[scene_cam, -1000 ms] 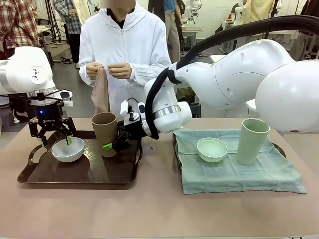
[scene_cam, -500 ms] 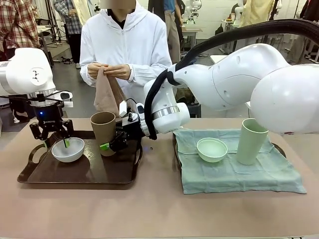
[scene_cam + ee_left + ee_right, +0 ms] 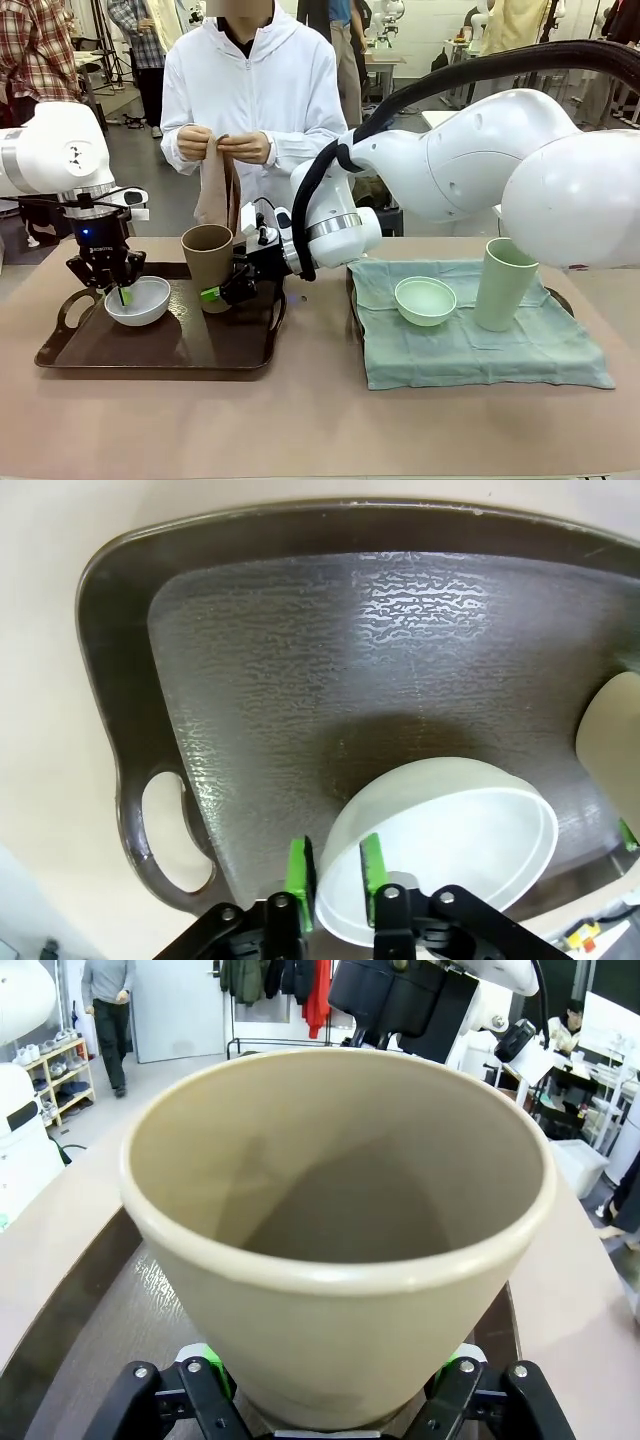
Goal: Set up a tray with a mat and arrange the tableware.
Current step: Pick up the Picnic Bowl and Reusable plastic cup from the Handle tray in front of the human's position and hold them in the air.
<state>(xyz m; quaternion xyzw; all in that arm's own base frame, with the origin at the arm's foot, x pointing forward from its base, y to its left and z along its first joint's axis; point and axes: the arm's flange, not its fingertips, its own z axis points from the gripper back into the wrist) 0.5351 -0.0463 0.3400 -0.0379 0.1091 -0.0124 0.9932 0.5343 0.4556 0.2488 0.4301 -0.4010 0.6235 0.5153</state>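
Front view, from across the table (image 3: 300, 420): the left end effector (image 3: 122, 294) is closing on the rim of the small round white bowl (image 3: 143, 301) on the dark brown plastic tray (image 3: 180, 345). The right end effector (image 3: 216, 293) grips the tall brown tumbler (image 3: 208, 258) standing beside it. The mint green bowl (image 3: 425, 300) and pale green tumbler (image 3: 505, 283) sit on the green cloth mat (image 3: 480, 355).

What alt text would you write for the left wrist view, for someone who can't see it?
The left gripper has its jaws closing on the rim of a small round white bowl. The bowl sits on a dark brown textured plastic tray with a cut-out handle. A beige tabletop shows beyond the tray's edge.
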